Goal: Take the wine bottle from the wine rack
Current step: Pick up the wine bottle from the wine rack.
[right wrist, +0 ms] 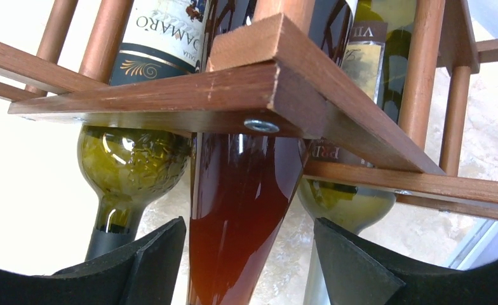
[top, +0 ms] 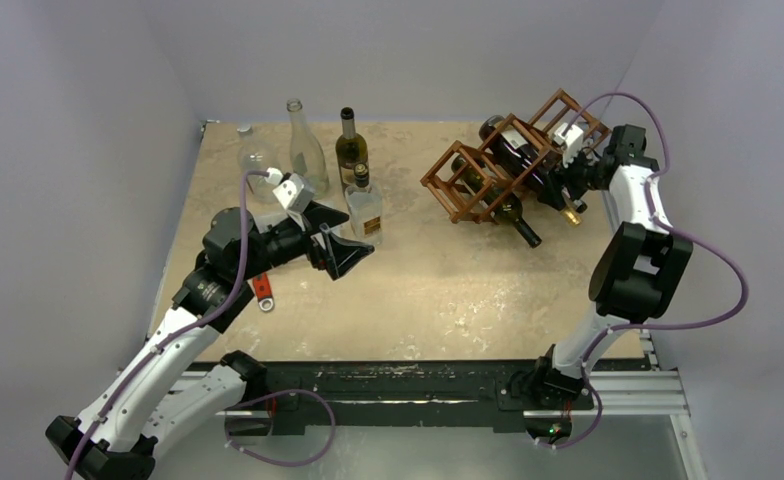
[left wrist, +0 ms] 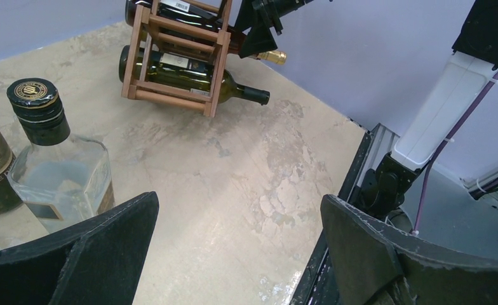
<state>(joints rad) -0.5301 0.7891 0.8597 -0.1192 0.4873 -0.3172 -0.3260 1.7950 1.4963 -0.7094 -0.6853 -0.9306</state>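
Note:
The reddish-brown wine rack point(top: 508, 165) stands at the back right and holds several lying bottles; it also shows in the left wrist view point(left wrist: 183, 38) and close up in the right wrist view point(right wrist: 234, 82). My right gripper point(top: 566, 185) is at the rack's neck side. It point(right wrist: 249, 254) is open, its jaws either side of the shoulder of a dark red-brown wine bottle point(right wrist: 240, 203), with a gap on the right. Green bottles lie beside it on the left point(right wrist: 132, 159) and the right point(right wrist: 348, 203). My left gripper point(top: 346, 250) is open and empty above the table point(left wrist: 240, 248).
Standing at the back left are a square clear bottle point(top: 365, 210), a dark wine bottle point(top: 350, 150), a tall clear bottle point(top: 303, 150) and a round clear flask point(top: 256, 155). A red tool point(top: 262, 290) lies under the left arm. Walls close in the table.

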